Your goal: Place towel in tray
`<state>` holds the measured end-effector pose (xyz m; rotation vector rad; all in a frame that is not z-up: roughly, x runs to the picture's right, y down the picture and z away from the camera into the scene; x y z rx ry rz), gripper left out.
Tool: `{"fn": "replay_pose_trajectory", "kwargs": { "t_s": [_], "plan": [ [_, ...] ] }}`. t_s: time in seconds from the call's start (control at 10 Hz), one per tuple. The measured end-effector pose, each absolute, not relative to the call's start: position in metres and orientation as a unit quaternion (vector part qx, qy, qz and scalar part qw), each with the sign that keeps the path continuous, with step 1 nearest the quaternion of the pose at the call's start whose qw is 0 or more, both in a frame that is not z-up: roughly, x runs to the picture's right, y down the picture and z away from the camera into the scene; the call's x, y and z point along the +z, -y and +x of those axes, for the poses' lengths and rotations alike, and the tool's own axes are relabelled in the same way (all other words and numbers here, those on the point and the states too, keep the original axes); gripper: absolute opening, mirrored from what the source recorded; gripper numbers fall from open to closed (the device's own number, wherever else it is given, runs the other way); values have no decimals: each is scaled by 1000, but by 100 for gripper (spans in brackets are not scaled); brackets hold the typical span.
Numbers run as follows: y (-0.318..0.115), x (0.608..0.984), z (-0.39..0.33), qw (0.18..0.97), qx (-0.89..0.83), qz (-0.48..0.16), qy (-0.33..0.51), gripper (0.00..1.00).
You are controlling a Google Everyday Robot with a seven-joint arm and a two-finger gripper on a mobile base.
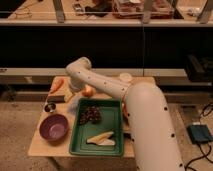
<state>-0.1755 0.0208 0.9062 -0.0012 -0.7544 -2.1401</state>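
Gripper [70, 94]: low over the table's far-left part, opening and hold cannot be told; towel [75, 104], apparently the pale patch just left of the green tray [112, 124], outside it; risks: cloth catching the tray rim, draping over the grapes [90, 114], or the arm nudging the orange fruit [89, 91].

The gripper [70, 94] sits over the rear left of the tabletop [45, 147], its shape lost against the arm [145, 120] — which hides the tabletop's right side and runs off the bottom edge. A pale patch [74, 104] beside the tray [95, 149] is too blurred to name.
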Motion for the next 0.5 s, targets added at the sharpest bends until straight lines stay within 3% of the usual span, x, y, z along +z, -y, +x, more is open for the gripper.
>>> {"fn": "replay_pose_trajectory", "kwargs": {
  "t_s": [0.5],
  "plan": [
    [-20, 906, -168, 420, -856, -18, 301, 80]
  ]
}}
